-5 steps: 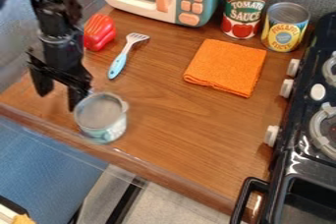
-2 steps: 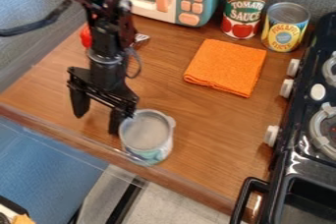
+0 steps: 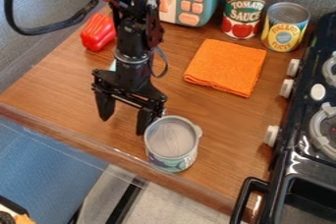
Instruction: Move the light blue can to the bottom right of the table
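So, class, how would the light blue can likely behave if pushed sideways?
The light blue can looks stiff-walled, so it should keep its shape. It stands upright on a smooth-looking table, so a low push would probably slide it, while a high one might tip it. Once down, its round side could roll.

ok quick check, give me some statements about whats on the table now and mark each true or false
1. The light blue can stands near the front edge of the table. True.
2. The gripper has the light blue can between its fingers. False: the fingers are apart and the can is outside them.
3. The orange cloth lies on top of the stove. False: it lies on the table.
4. The tall red can stands beside the yellow can. True.
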Motion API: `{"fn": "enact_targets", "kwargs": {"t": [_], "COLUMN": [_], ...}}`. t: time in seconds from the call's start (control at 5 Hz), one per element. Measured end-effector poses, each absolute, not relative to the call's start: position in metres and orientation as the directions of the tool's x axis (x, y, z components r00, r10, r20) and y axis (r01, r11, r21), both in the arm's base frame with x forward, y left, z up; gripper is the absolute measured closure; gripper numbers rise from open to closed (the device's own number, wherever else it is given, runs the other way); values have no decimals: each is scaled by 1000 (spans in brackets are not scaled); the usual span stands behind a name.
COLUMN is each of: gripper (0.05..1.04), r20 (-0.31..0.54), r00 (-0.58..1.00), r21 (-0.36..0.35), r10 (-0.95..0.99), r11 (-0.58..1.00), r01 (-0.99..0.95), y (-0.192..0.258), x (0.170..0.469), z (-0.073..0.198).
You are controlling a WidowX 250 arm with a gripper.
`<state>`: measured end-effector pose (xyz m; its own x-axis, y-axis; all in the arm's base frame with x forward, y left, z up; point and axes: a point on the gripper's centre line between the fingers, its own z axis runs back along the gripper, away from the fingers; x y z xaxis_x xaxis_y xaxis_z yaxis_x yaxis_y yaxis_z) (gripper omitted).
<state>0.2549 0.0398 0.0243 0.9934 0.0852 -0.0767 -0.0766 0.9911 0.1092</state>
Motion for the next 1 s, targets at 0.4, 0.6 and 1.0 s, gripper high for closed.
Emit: {"fn": "enact_targets", "kwargs": {"t": [0.4, 0.6, 1.0], "gripper": [85, 85, 85], "r20": [-45, 5, 29], "r00": [995, 999, 999], "r21": [73, 73, 93], "r10": [87, 51, -27], "r11": [994, 996, 995], "r01": [-83, -51, 24], "y": [34, 33, 35], "x": [273, 286, 287], "z": [32, 50, 65]}}
